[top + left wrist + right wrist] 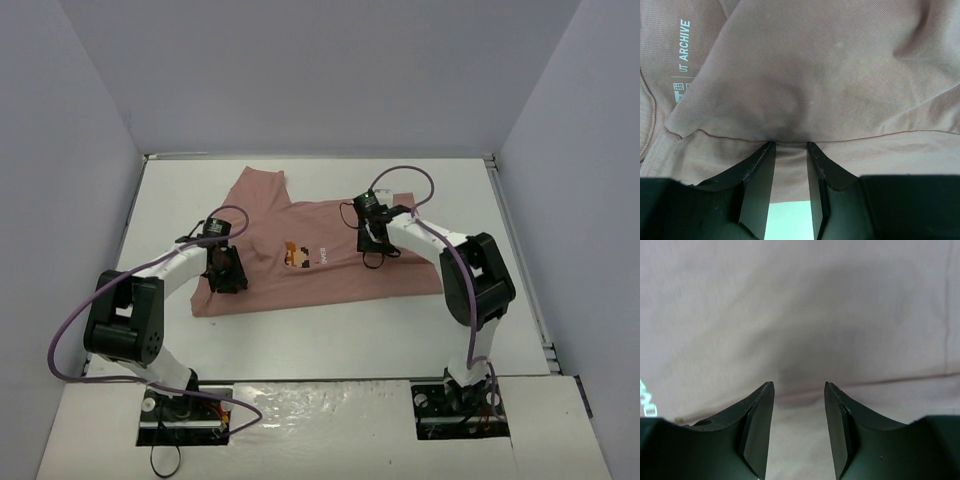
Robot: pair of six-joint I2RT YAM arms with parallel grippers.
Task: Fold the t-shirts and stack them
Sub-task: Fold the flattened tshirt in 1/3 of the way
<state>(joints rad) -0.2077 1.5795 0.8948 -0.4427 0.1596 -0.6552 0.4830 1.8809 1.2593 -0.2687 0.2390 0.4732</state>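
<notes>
— What is the cloth like, and what shape is made by it?
— A dusty-pink t-shirt of soft cotton with a fine knit grain is seen laid flat on the smooth white table, between the two arms. A roughly oblong body is formed, and one sleeve is thrust out toward the far wall. A small orange-brown pixel print is carried near the middle.

— Which way is it laid?
— Its long axis is run across the table, left to right. The neck end is placed on the left arm's side, as the pale printed neck label is caught by the left wrist camera. A straight edge is turned to the right.

— What is given by the wrist views that is lost from above?
— From above, the grippers are shown only as dark shapes resting on the cloth. In the left wrist view a folded-over layer is shown lying across a lower one along a stitched seam, and a strip of table is seen past the cloth's edge. The black wedge-shaped fingers of the left gripper are held a narrow gap apart, tips at a pucker in the fabric. Whether cloth is nipped there cannot be told. The right gripper is seen with its jaws set wider apart, flat cloth showing through the gap and a hem line crossing at the tips.
</notes>
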